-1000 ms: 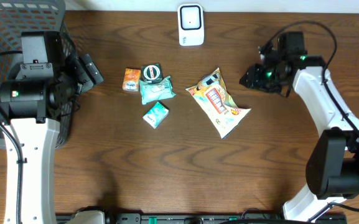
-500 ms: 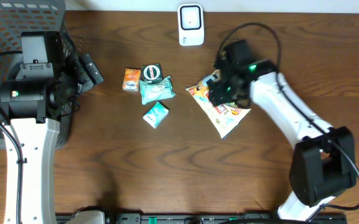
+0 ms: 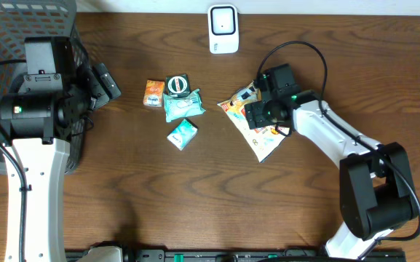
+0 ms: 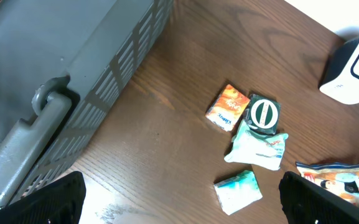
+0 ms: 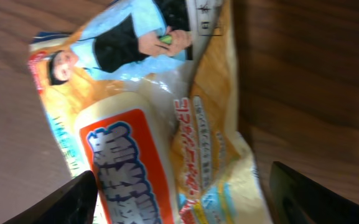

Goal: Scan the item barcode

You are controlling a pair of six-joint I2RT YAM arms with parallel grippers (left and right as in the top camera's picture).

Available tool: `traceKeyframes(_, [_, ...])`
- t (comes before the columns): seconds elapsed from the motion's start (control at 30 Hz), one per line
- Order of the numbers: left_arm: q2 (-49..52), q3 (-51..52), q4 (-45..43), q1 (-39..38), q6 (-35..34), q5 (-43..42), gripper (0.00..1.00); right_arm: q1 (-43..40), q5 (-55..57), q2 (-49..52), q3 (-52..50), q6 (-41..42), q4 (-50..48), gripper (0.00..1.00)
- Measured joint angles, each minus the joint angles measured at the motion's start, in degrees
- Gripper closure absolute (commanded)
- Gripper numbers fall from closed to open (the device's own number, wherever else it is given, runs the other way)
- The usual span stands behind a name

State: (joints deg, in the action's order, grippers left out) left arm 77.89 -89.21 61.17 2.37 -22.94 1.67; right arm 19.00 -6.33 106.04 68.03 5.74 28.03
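Approach step. Right gripper [image 3: 258,116] spread, hovering over snack bag [image 3: 266,142], right of frame centre, below scanner [image 3: 223,29] at top centre. Next: lower, pinch bag, present barcode to scanner. Left gripper [image 3: 102,84] spread, idle, frame left.

A dark brown, wood-grained tabletop [image 3: 195,196] carries everything. Directly under the right tool [image 3: 257,116] lies a yellow-and-orange snack bag [image 3: 266,142], flat and crinkled, showing past the tool on both sides. Beyond that tool, near the far edge, stands a white scanner [image 3: 223,29]. Between the two tools, nearer the left tool [image 3: 106,81], sits a cluster. An orange box [image 3: 153,93] lies closest to the left tool. Just beside it, a square dark green packet [image 3: 177,85] touches a teal wipes packet [image 3: 183,105], and a small teal packet [image 3: 183,134] lies slightly apart. A grey slatted basket [image 3: 6,29] stands behind the left tool at the tabletop's edge.
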Motion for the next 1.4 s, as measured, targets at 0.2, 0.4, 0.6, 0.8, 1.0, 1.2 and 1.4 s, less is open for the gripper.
traceKeyframes(0.2, [0.0,0.0,0.0,0.0,0.0,0.0,0.02,-0.5,-7.5,4.3,0.0,-1.0,-0.9,0.29])
traceKeyframes(0.4, [0.0,0.0,0.0,0.0,0.0,0.0,0.02,-0.8,-10.0,5.6,0.2,-1.0,-1.3,0.66])
traceKeyframes(0.6, [0.0,0.0,0.0,0.0,0.0,0.0,0.02,-1.7,-11.3,5.4,2.7,1.1,-0.5,0.96])
traceKeyframes(0.8, [0.0,0.0,0.0,0.0,0.0,0.0,0.02,-2.1,-10.7,5.0,8.0,5.8,-4.6,0.99])
traceKeyframes(1.0, [0.0,0.0,0.0,0.0,0.0,0.0,0.02,-2.1,-10.7,3.4,11.3,12.7,-20.0,0.99])
traceKeyframes(1.2, [0.0,0.0,0.0,0.0,0.0,0.0,0.02,-1.8,-7.3,3.2,11.6,19.8,-39.4,0.99])
traceKeyframes(1.4, [0.0,0.0,0.0,0.0,0.0,0.0,0.02,-0.4,-0.5,3.8,11.9,23.1,-48.9,0.99])
